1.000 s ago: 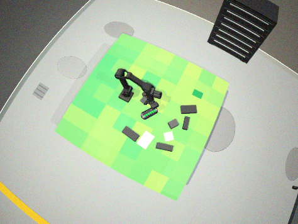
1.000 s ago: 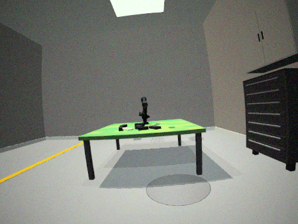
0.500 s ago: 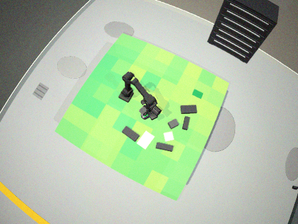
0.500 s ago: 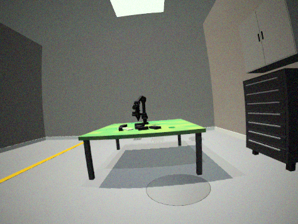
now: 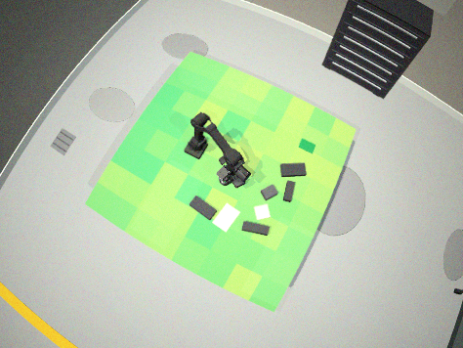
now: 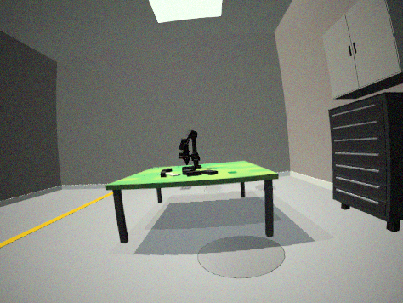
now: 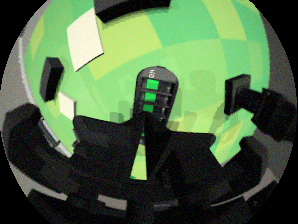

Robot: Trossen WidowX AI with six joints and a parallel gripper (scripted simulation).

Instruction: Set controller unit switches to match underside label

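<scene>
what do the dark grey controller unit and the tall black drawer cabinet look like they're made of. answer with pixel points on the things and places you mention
The dark grey controller unit (image 7: pixel 158 74): probably matte moulded plastic, judging by its smooth rounded end.

The tall black drawer cabinet (image 5: pixel 363 51) (image 6: pixel 359 146): perhaps painted metal, given flat dark faces and pale strip handles.

The closed jaws reach up from the bottom of the frame, their tips over the dark grey controller unit at the centre. "ON" is readable near its upper end, above green switch ends; the lower switches are partly hidden. A white sheet lies upper left on the green tabletop.
</scene>
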